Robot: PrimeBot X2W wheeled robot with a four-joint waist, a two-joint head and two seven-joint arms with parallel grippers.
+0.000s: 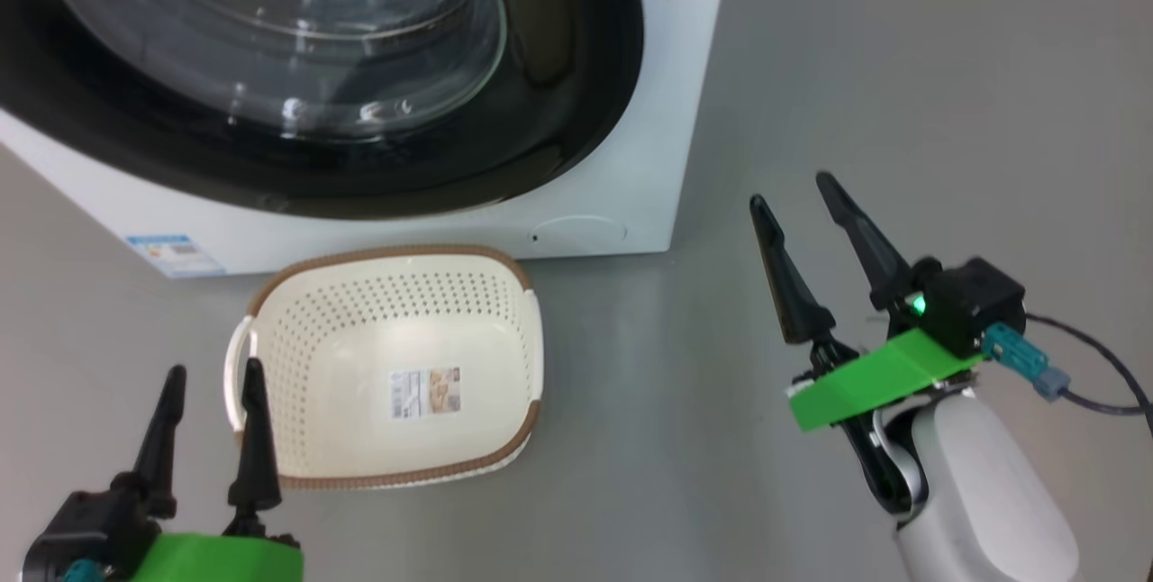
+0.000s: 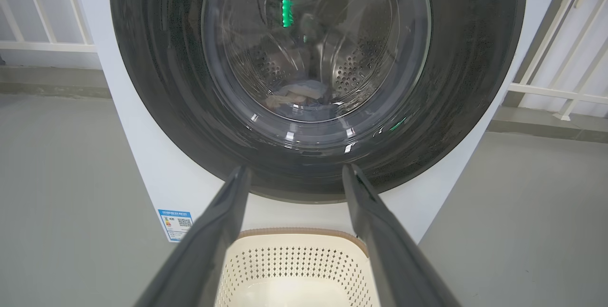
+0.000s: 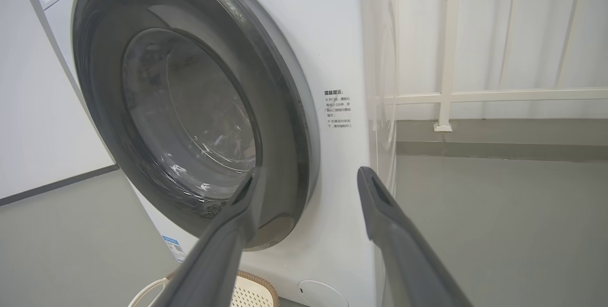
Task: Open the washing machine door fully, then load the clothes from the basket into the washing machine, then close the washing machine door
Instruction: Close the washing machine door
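Note:
The washing machine (image 1: pixel 630 204) fills the top left of the head view, and its door (image 1: pixel 558 95) sits shut against the front. Through the glass in the left wrist view, the clothes (image 2: pixel 297 95) lie low in the steel drum. The basket (image 1: pixel 360 312) stands on the floor in front of the machine, with just a label sticker on its floor. My left gripper (image 1: pixel 216 368) is open beside the basket's left handle and holds nothing. My right gripper (image 1: pixel 791 188) is open in the air, right of the machine's corner. In its wrist view the right gripper (image 3: pixel 309 170) points at the door's (image 3: pixel 280 121) right rim.
A blue label sticker (image 1: pixel 176 253) and a small round flap (image 1: pixel 576 231) sit low on the machine's front. Grey floor spreads to the right of the machine. A white railing (image 3: pixel 446 93) runs along the wall behind. A dark cable (image 1: pixel 1099 366) trails from my right wrist.

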